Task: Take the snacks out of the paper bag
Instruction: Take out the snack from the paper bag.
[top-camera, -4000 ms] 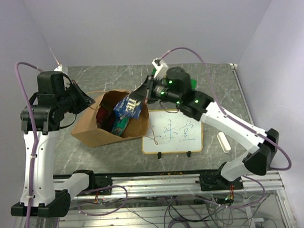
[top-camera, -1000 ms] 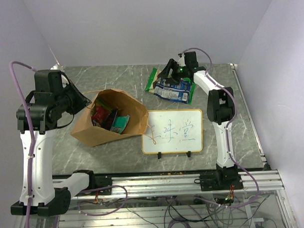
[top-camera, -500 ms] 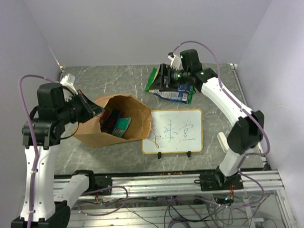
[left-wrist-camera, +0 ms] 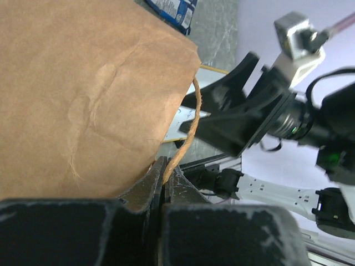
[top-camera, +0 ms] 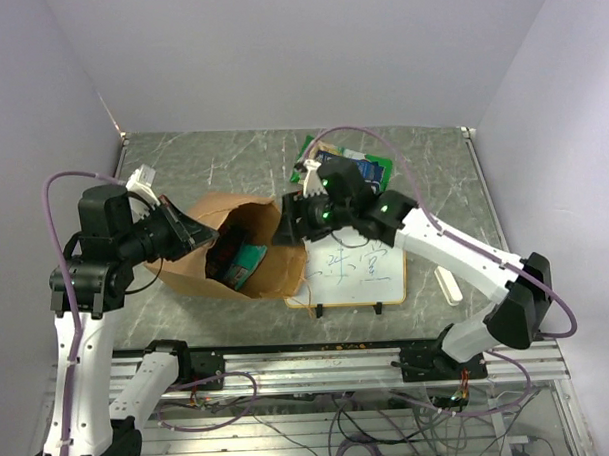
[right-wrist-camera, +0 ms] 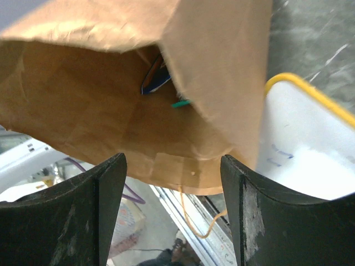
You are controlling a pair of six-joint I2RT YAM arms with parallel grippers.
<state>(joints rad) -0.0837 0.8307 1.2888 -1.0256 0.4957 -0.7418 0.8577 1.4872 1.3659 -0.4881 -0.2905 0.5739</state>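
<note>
the packets inside the paper bag (top-camera: pixel 181 274) look light, thin and glossy. they should crumple under a pinch and slip if held by a flat face, so the best hold is probably a crimped end seam or a folded corner, squeezed firmly. the bag itself is soft kraft paper that caves in easily. its rim is a poor place to push against, while its string handle (left-wrist-camera: pixel 191 119) gives a sure hold.

the bag lies on the table (top-camera: pixel 212 161) at 9 o'clock from the whiteboard (top-camera: pixel 371 276), its mouth turned up and toward 3 o'clock. a teal packet (top-camera: pixel 248 262) shows in the opening with darker wrappers beside it. the right wrist view shows a blue packet edge (right-wrist-camera: pixel 157 77) and a green sliver deep inside. a green chip bag (top-camera: pixel 367 167) lies already out on the table at 12 o'clock from the whiteboard, partly hidden by the right arm.

the left arm stands tall at the bag's 9 o'clock side, with its wrist bent down and in. the left claw (top-camera: pixel 197 232) is pressed together on the bag's rim, and the handle string runs straight into the closed jaws, propping the mouth open.

the right arm reaches low across the whiteboard from 4 o'clock. the right claw (top-camera: pixel 287 217) sits at the bag's 2 o'clock rim and points into the opening. its fingers (right-wrist-camera: pixel 108 210) stand apart with nothing between them. it will likely need to go deeper and tilt down to reach a packet's edge without catching the paper wall.
</note>
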